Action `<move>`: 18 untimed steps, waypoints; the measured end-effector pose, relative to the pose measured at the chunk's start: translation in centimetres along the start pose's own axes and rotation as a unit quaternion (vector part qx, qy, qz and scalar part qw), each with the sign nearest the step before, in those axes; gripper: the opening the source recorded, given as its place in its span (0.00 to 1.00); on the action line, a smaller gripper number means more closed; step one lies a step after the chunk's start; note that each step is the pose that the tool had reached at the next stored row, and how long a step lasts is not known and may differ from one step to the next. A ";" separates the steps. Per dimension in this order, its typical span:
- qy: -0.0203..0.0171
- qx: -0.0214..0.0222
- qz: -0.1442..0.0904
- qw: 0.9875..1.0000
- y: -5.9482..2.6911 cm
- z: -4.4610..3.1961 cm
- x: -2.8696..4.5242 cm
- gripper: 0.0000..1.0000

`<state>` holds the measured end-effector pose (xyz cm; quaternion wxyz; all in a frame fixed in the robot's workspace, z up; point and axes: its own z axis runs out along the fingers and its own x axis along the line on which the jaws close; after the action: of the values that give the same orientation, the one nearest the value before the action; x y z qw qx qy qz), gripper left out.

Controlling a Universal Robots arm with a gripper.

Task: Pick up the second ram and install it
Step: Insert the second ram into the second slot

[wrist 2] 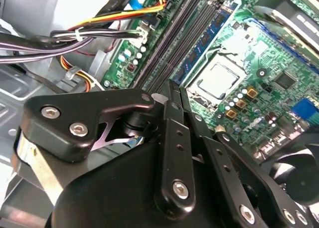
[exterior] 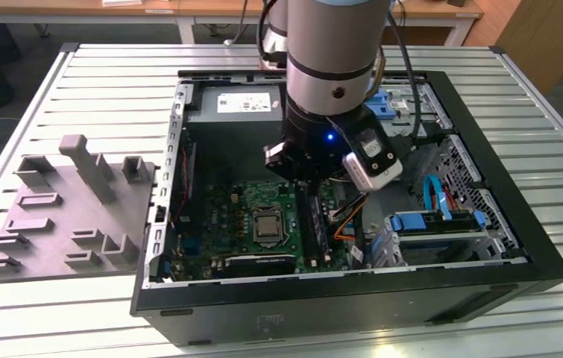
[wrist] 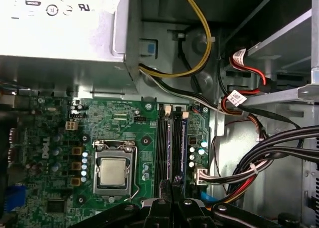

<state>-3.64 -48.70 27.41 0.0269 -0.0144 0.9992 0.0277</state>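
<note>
A dark blue-black ram stick [wrist 2: 212,33] stands in the memory slots [wrist: 169,143] beside the silver CPU socket [wrist: 114,170] on the green motherboard [exterior: 231,209]. In the exterior view it is a dark strip [exterior: 309,216] on the socket's right. My gripper [wrist 2: 172,88] is down inside the open computer case, right over one end of the slots. Its two black fingers are pressed together, and I see nothing between them. The fingertips [wrist: 172,184] overlap the end of the slots, so I cannot tell whether they touch the stick.
The grey power supply box [exterior: 236,104] sits at the case's far end. Bundled cables [wrist: 259,163] run beside the slots, toward the drive cage [exterior: 441,224]. A grey moulded fixture with posts [exterior: 72,201] lies on the slatted table at the exterior view's left.
</note>
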 end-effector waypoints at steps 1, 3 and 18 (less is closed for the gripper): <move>0.000 0.000 0.000 1.000 0.00 0.07 -0.02 0.13; 0.000 0.000 0.000 1.000 -0.01 0.21 -0.02 0.13; 0.000 0.000 0.003 1.000 -0.13 2.31 0.09 0.13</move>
<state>-3.60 -48.70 25.10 0.0270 -0.0110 0.9992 0.0276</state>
